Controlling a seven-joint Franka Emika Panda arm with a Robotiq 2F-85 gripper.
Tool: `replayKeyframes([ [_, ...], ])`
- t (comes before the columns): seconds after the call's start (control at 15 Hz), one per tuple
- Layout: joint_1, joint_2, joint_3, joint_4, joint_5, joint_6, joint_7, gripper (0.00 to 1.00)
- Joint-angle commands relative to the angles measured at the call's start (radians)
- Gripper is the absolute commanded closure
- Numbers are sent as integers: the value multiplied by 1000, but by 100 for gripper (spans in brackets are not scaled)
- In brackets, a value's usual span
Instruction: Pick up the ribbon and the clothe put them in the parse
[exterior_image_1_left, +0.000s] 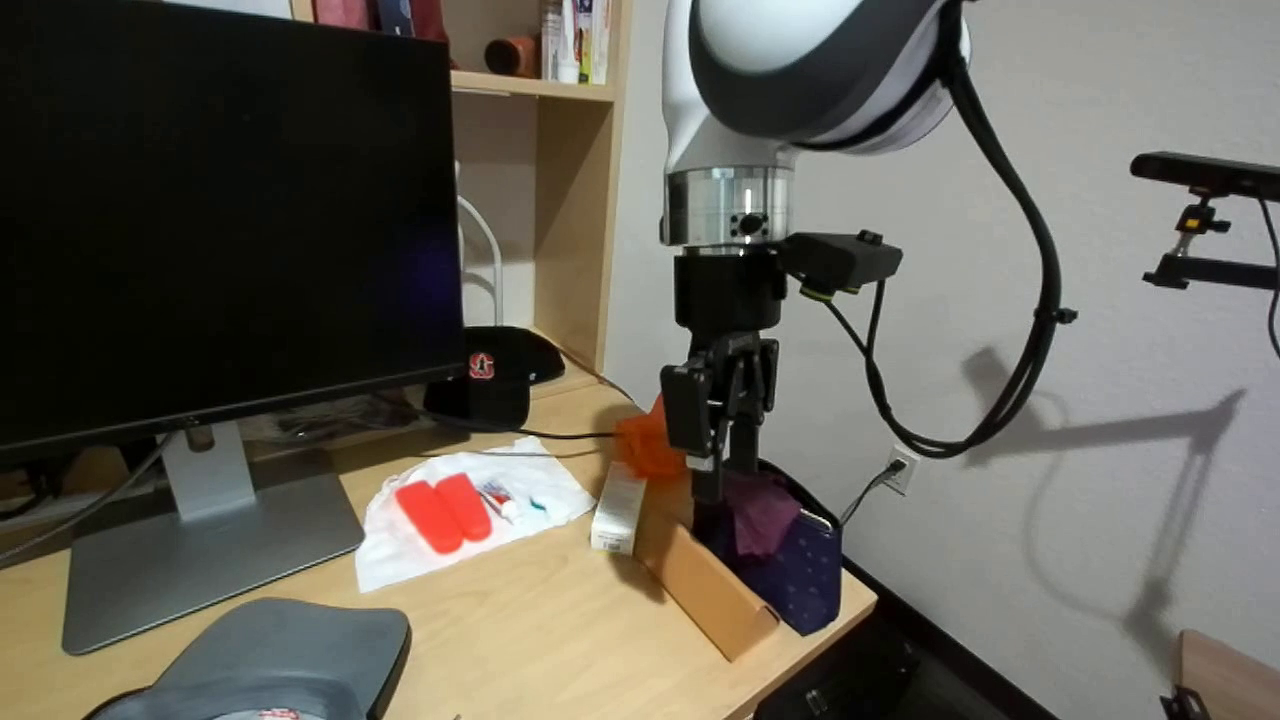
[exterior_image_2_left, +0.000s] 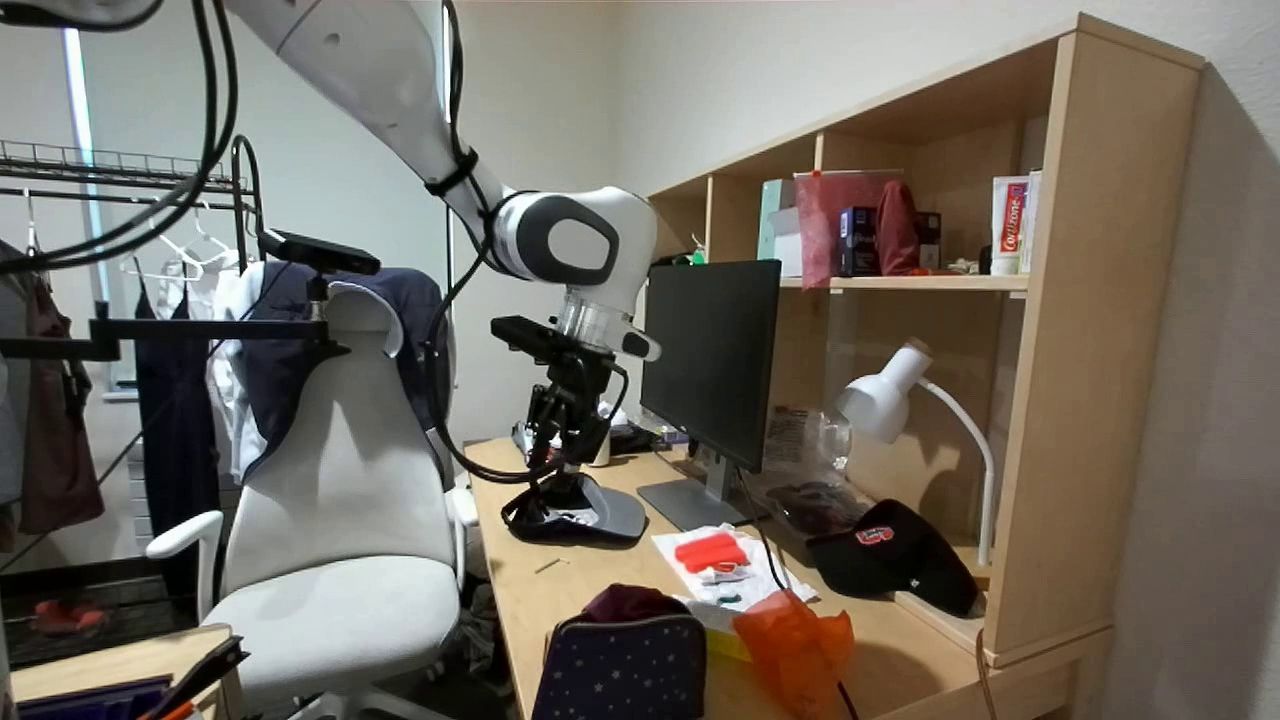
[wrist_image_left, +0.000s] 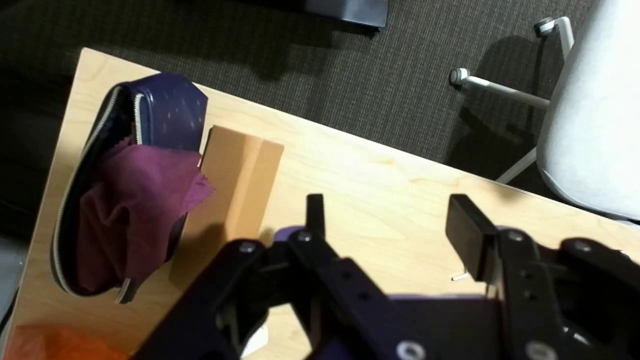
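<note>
The dark navy, star-patterned parse (wrist_image_left: 172, 117) stands near the desk corner with its zip open. Bunched in its mouth is the maroon clothe (wrist_image_left: 135, 200), one corner hanging out over the side toward a tan box. In both exterior views the clothe (exterior_image_1_left: 765, 515) shows above the rim of the parse (exterior_image_2_left: 620, 665). My gripper (wrist_image_left: 386, 215) is to the right of the parse in the wrist view, fingers apart, bare desk showing between them. In an exterior view the gripper (exterior_image_1_left: 725, 478) overlaps the clothe's edge in the picture. The ribbon is not visible.
Right beside the parse stands the tan box (wrist_image_left: 245, 175). An orange sheer bag (exterior_image_1_left: 650, 440) and a white carton (exterior_image_1_left: 618, 510) sit close by. Farther off are a grey cap (exterior_image_1_left: 300, 640), a monitor (exterior_image_1_left: 220, 230) and a white cloth (exterior_image_1_left: 400, 565) with red items.
</note>
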Motion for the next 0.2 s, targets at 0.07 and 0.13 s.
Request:
replayKeyframes([
  [0.07,-3,0,-3,5,0,-3,1,29],
  [0.13,-3,0,-3,5,0,-3,0,29],
])
